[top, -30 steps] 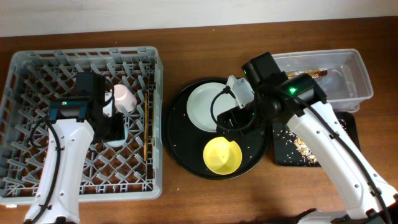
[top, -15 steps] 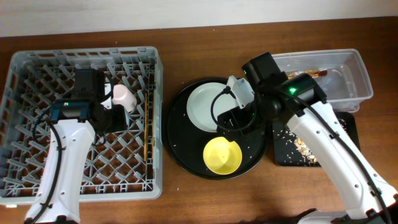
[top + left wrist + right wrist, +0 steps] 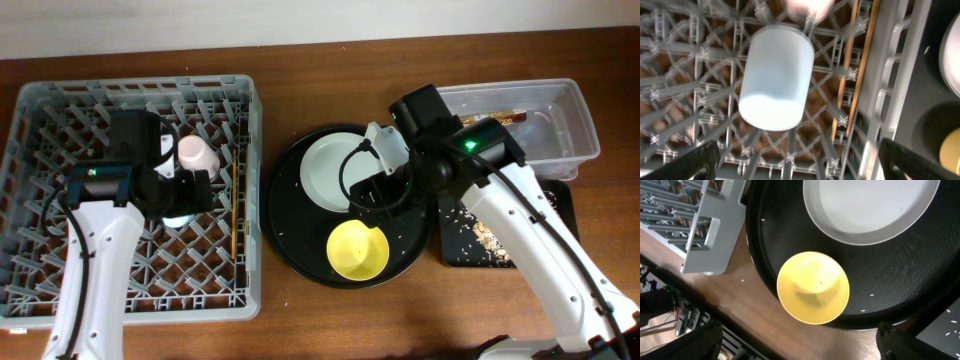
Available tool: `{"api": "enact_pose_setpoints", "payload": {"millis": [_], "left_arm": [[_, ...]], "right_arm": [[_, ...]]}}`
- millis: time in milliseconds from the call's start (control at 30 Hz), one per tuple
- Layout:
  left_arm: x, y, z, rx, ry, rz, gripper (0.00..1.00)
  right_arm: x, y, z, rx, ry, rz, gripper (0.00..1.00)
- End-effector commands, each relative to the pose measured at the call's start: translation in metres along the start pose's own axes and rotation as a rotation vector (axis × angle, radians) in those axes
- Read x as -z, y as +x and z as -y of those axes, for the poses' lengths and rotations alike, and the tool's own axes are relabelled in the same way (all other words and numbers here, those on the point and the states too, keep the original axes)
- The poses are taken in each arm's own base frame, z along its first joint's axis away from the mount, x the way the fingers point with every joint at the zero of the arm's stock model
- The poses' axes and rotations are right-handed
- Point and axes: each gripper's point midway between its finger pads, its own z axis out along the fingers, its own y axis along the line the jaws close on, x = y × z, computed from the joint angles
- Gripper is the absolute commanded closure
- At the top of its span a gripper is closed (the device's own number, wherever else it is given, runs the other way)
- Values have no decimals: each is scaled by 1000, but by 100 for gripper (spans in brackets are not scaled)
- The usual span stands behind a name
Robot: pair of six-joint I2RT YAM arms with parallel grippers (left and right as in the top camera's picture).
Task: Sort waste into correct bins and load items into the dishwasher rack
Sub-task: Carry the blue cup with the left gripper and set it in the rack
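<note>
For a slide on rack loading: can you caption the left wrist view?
Open left gripper above the light-blue cup resting in the dishwasher rack, chopsticks alongside.

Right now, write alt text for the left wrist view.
A light-blue cup sits free on the grey dishwasher rack lattice, beyond the wide-open left gripper. Wooden chopsticks lie to its right, and the edge of a pink cup shows above it.

Even indoor light falls on the wooden table (image 3: 330, 320), with shadows soft and short. In the left wrist view the light-blue cup (image 3: 776, 77) glares white at its near end. Dark jaws blur at both wrist views' lower corners.
</note>
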Motion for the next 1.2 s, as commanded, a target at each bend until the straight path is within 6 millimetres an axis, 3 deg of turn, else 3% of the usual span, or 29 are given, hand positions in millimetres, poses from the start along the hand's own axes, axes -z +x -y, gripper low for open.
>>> {"api": "enact_pose_setpoints", "payload": {"millis": [0, 167, 267, 333, 400, 500, 600, 833, 933, 1000, 1033, 1067, 1133, 1167], "left_arm": [[-3, 14, -1, 1, 3, -51, 1], [-32, 18, -1, 2, 1, -40, 1], [-47, 8, -15, 18, -79, 23, 1], [-47, 0, -21, 44, -111, 58, 1], [-49, -5, -12, 78, -52, 78, 6], [-57, 3, -7, 74, -23, 50, 10], [-59, 7, -13, 73, -61, 44, 23], [-59, -2, -12, 76, -55, 78, 24], [-55, -19, -15, 85, -64, 149, 26], [-36, -39, -14, 92, -60, 223, 44], [-15, -54, -7, 92, -18, 281, 66], [-3, -59, -7, 93, -13, 304, 73], [16, -60, -8, 95, -13, 325, 100], [16, -52, -9, 105, -15, 299, 100]], "right_arm": [[-2, 3, -2, 7, 2, -13, 1], [-7, 10, 0, -2, 4, -43, 1], [-13, 14, 2, -7, 4, -59, 1], [-14, 11, 2, -2, 4, -44, 1], [-14, 7, 2, 2, 3, -30, 1], [-14, 6, 2, 4, 3, -25, 1], [-14, 6, 3, 4, 4, -24, 1], [-14, 3, 5, 7, 15, -13, 1], [-14, 3, 5, 7, 15, -13, 1], [-14, 3, 5, 7, 15, -13, 1], [-14, 3, 5, 7, 15, -13, 1], [-14, 3, 5, 7, 15, -13, 1], [-14, 3, 5, 7, 15, -13, 1], [-14, 3, 5, 7, 15, -13, 1]]}}
